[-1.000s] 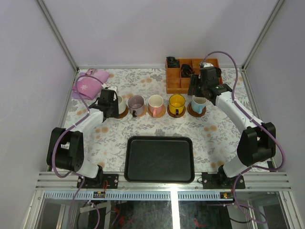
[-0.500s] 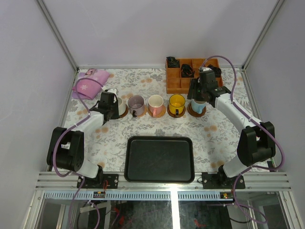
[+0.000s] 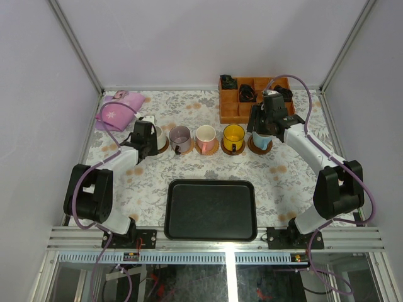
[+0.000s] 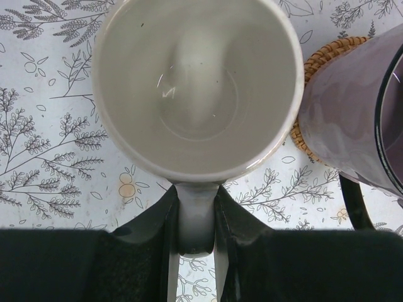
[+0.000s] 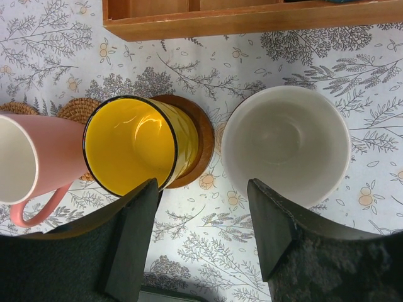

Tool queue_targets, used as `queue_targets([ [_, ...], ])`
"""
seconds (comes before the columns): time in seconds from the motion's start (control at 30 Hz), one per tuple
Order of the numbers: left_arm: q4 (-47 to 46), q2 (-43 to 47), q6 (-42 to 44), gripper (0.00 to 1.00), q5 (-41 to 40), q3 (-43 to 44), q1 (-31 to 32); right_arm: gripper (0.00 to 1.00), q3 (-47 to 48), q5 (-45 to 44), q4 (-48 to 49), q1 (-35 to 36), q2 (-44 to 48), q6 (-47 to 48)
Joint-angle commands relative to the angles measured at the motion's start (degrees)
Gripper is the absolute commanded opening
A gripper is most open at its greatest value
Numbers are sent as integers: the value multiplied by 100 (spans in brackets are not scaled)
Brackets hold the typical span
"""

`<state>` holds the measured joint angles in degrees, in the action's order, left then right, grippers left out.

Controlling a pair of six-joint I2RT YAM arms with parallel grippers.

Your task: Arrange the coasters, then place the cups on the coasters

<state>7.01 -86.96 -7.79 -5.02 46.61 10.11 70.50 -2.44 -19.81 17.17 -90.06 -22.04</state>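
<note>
Finishing the last placements seems to be the step in hand: seen from above, all five cups stand in one row, each over a brown disc. The left gripper (image 4: 196,217) is clamped on the handle of the cream-white cup (image 4: 198,88) at the left end of the row, close beside the mauve cup (image 4: 346,119). The next move calls for letting go and backing straight off, so that the cup is not dragged from its disc (which the cup hides from the wrist view). The right gripper (image 5: 201,189) hovers by the light blue cup (image 5: 286,145) at the right end, its fingers apart and gripping nothing.

We read the cups as glossy glazed ware, round-mouthed; the yellow cup (image 5: 129,141) has a dark rim. Its coaster (image 5: 198,135) is a smooth dark disc, while the woven coaster (image 4: 315,56) under the mauve one looks like coiled cane. A leaf-printed cloth covers the table (image 5: 189,258).
</note>
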Motion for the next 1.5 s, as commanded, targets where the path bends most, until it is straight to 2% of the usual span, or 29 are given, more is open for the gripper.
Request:
queue_targets([
  [0.0, -584, -55, 119, 0, -138, 57, -42, 66, 12, 125, 188, -26, 144, -37],
  [0.13, -575, -67, 170, 2, -194, 63, -35, 65, 38, 163, 196, -21, 89, -36],
  [0.4, -340, -77, 284, 18, -423, 159, -44, 65, 89, 251, 215, -25, -34, -28],
  [0.53, -259, -30, 272, 37, -437, 181, -42, 65, 119, 286, 231, -28, -85, -22],
  [0.63, -203, -15, 259, 44, -450, 205, -45, 65, 135, 292, 236, -21, -111, -32],
  [1.47, 811, 480, 217, 47, -827, 198, -46, 65, 175, 507, 272, -28, -186, -116],
])
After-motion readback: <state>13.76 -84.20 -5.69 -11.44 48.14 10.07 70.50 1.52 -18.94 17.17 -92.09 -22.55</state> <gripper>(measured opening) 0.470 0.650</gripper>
